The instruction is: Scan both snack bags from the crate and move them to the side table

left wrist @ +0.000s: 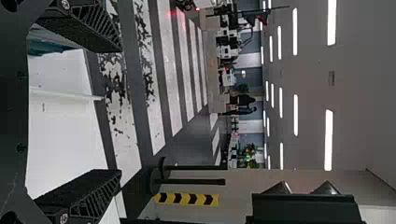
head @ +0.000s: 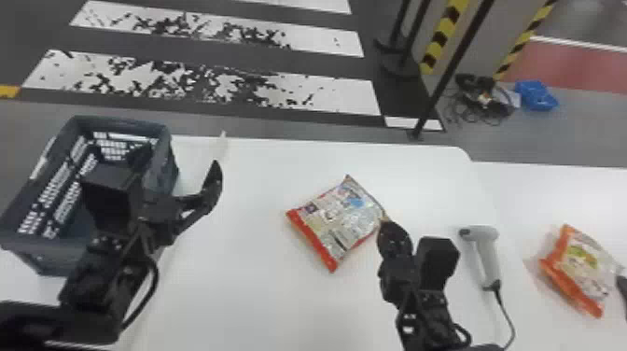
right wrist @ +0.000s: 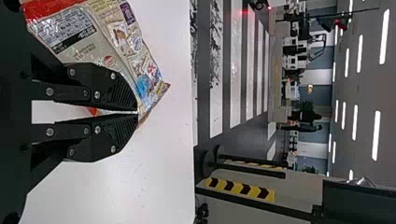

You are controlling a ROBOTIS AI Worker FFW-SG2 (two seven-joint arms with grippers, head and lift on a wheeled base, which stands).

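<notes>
The right pincer is nearly closed by the edge of one snack bag, located between the crate and the scanner at the worktop. The second snack bag lies right of the scanner. The left pincer is wide open, holding nothing, beside the crate

Black arms (silvery screws, dark cables)

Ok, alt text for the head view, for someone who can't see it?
Right end effector nearly closed by the edge of a snack bag at a white table; a handheld scanner and orange-trimmed second bag lie farther right. Left end effector hangs near a dark crate.
</notes>
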